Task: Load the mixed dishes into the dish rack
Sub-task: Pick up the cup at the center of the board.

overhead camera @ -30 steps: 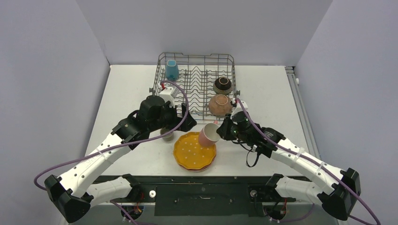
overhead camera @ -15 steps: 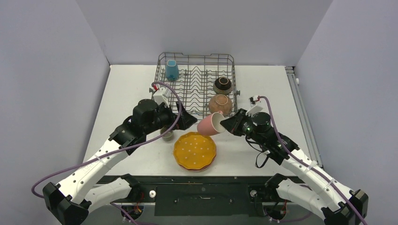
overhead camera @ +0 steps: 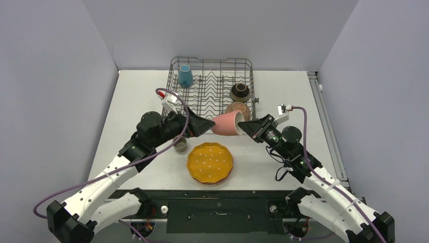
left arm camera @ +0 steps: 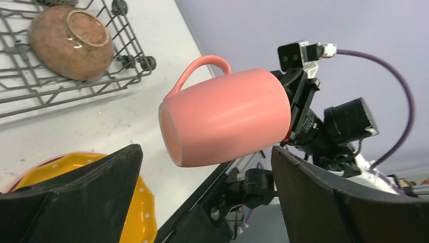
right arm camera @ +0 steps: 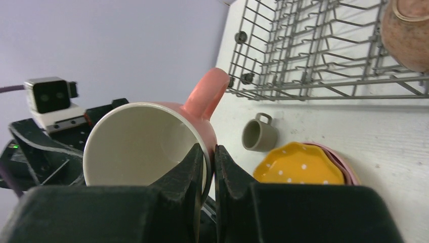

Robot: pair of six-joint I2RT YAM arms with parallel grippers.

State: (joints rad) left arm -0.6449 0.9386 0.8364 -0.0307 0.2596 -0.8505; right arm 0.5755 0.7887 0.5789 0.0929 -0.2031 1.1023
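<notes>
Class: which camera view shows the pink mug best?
Left wrist view: the pink mug appears large and side-on, with handle, wall and base visible. The top view shows it small, from above. The right wrist view shows mostly its cream inside and rim, pinched by the right tool.

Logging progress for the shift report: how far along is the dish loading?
Done: blue cup, dark brown bowl and terracotta bowl sit in the dish rack. In hand: the right tool pinches the pink mug by its rim, in the air facing the open left tool. Left: the grey-green cup and the yellow plate stacked on pink plates, on the table.
</notes>
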